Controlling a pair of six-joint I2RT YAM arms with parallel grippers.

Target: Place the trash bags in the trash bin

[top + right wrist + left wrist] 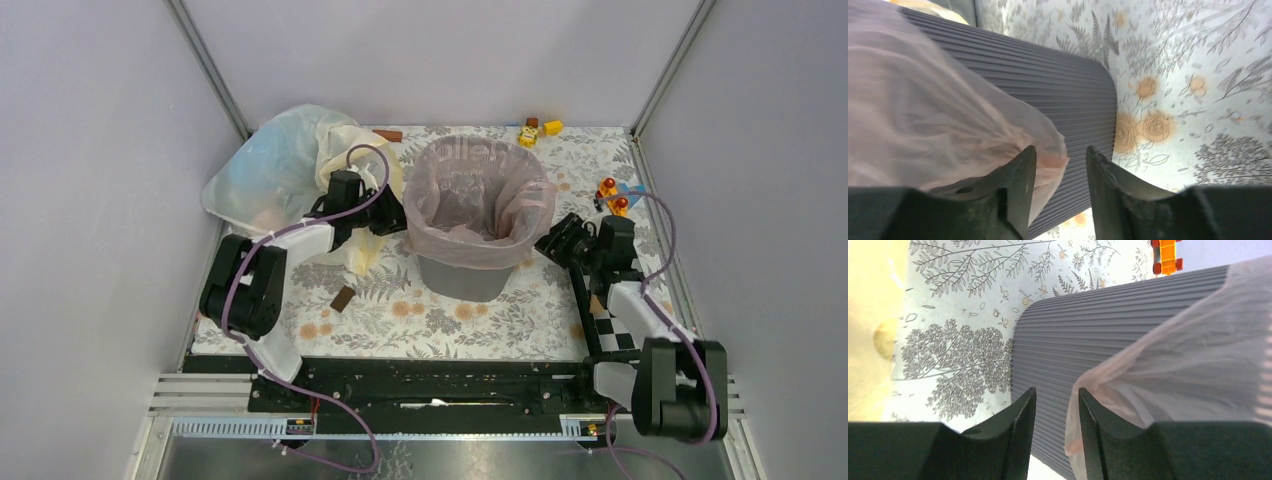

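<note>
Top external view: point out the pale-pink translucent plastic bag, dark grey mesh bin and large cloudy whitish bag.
Pale-pink translucent plastic bag (470,248): top external view, front overhang.
Dark grey mesh bin (462,283): top external view, bare front wall.
Large cloudy whitish bag (265,170): top external view, bulging middle.

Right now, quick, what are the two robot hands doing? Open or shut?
Left gripper: open, holding nothing.
Right gripper: open, trash bag edge in the gap, not gripped.

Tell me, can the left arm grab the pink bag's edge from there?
Probably yes. The left gripper is open right beside the trash bin, and the hanging edge of the pink bag sits by one finger, with nothing between.
</note>
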